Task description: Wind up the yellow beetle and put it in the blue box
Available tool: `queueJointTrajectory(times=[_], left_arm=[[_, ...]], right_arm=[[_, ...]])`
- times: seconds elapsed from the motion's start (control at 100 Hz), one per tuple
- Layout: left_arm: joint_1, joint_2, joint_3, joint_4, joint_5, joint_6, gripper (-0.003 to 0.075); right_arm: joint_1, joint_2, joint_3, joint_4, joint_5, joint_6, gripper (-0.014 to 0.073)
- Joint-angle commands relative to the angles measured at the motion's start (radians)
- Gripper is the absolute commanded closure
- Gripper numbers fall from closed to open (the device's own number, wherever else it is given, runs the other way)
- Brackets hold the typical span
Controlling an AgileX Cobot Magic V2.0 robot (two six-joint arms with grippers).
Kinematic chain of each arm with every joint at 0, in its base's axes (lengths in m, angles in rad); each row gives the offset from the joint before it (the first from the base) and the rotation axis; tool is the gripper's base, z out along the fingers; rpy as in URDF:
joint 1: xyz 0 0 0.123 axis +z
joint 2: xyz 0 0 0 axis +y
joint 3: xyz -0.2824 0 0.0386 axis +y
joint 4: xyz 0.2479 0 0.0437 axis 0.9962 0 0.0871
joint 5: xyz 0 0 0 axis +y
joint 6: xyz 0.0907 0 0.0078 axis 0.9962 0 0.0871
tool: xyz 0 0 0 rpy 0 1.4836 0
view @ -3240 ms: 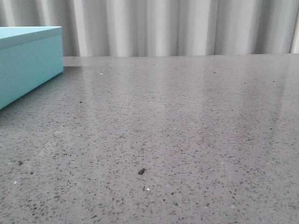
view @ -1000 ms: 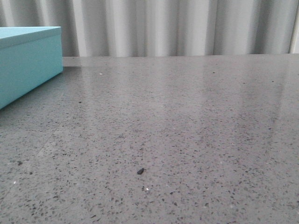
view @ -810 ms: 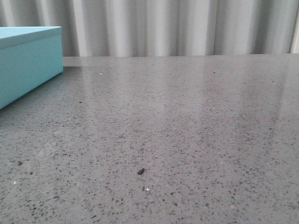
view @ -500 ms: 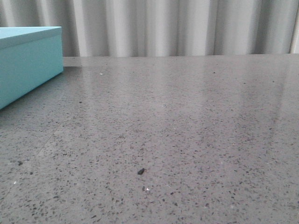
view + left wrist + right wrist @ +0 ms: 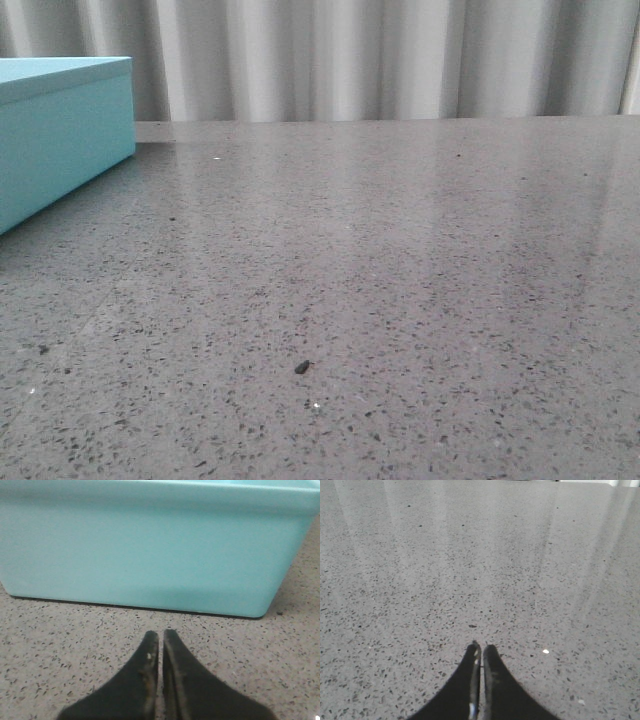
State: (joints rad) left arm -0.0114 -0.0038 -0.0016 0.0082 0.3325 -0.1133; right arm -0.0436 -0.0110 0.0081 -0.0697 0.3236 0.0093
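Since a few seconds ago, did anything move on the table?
No, nothing visibly moved. The blue box sits in the same spot at the far left of the table, open, and the little dark speck is where it was. No yellow beetle shows in any view. The left gripper and right gripper are both shut on nothing.

1. Tabletop (image 5: 400, 260): polished grey speckled stone, faintly glossy.
2. Box (image 5: 55, 140): smooth matt turquoise sides.
3. Curtain (image 5: 350, 60): soft grey pleated cloth.
4. Left tool (image 5: 161, 640): dull black, scuffed.
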Motion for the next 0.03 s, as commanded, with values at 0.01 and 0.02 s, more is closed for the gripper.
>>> queueJointTrajectory(times=[0.01, 0.02], left_arm=[[-0.002, -0.031, 0.026, -0.008, -0.047, -0.002, 0.0741], [-0.002, -0.031, 0.026, -0.008, -0.047, -0.002, 0.0741]], right_arm=[[-0.005, -0.018, 0.021, 0.001, -0.012, -0.001, 0.0636], [-0.005, -0.018, 0.021, 0.001, -0.012, -0.001, 0.0636]])
